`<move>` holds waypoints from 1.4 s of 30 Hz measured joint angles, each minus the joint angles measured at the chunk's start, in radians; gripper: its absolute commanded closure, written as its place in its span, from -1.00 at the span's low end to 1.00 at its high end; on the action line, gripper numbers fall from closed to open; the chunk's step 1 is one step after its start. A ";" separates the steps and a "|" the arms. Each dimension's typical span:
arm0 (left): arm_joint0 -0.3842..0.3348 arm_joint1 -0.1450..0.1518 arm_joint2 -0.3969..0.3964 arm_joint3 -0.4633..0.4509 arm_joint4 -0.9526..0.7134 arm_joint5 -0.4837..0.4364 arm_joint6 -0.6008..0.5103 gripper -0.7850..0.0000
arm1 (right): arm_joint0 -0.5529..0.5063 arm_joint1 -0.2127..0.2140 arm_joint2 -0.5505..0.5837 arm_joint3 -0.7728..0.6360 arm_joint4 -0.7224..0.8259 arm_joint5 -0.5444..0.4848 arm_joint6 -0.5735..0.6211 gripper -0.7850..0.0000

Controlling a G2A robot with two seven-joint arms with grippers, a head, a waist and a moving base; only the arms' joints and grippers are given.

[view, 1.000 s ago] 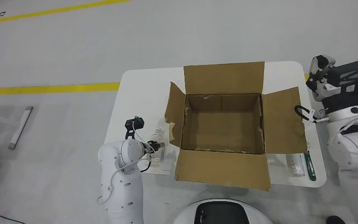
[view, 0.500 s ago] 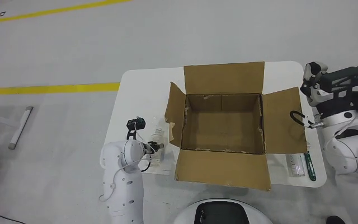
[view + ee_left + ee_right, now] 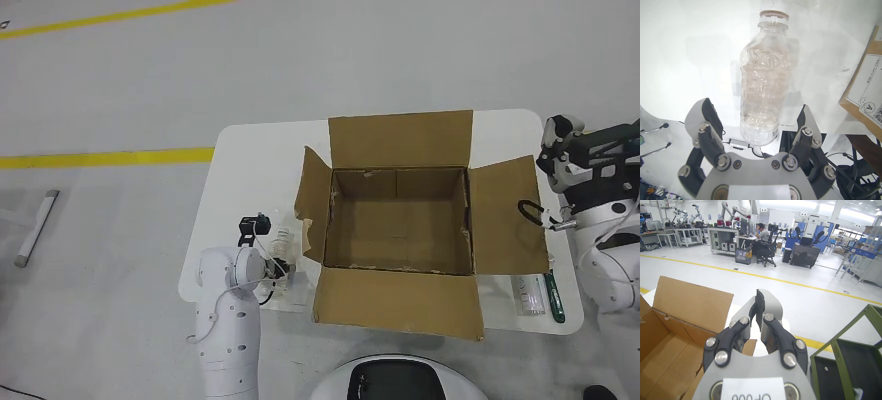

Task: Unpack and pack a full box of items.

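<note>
On table (image 3: pixel 260 170), just left of box (image 3: pixel 400 140), found clear bottle (image 3: pixel 762 85) lying flat. Noted left gripper (image 3: pixel 757 111) spread wide astride its base, right gripper (image 3: pixel 758 306) pinched shut, empty. Judged light, crushable, slick; best taken mid-body.

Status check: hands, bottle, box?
Left hand open, straddling bottle lying on table, not touching. Right hand shut, empty, raised beside box. Box open, flap near bottle.

1. One cardboard box (image 3: pixel 400 225) is sitting open on the one bench (image 3: pixel 260 150).
2. One clear bottle (image 3: pixel 762 85) is lying beside it.
3. One green stick-like item (image 3: pixel 553 296) and one clear packet (image 3: pixel 530 293) are lying nearby.
</note>
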 measured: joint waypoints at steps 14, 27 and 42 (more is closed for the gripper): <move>-0.016 0.014 0.052 0.061 0.001 0.016 0.030 -0.11 | -0.009 0.001 0.010 0.008 -0.002 -0.007 0.002 1.00; -0.007 0.028 0.059 0.059 -0.005 0.051 0.054 1.00 | -0.025 0.005 0.026 0.002 0.010 -0.057 0.002 1.00; -0.020 0.040 -0.019 -0.353 -0.200 0.189 -0.045 1.00 | 0.026 0.005 0.126 0.056 0.348 -0.036 0.136 1.00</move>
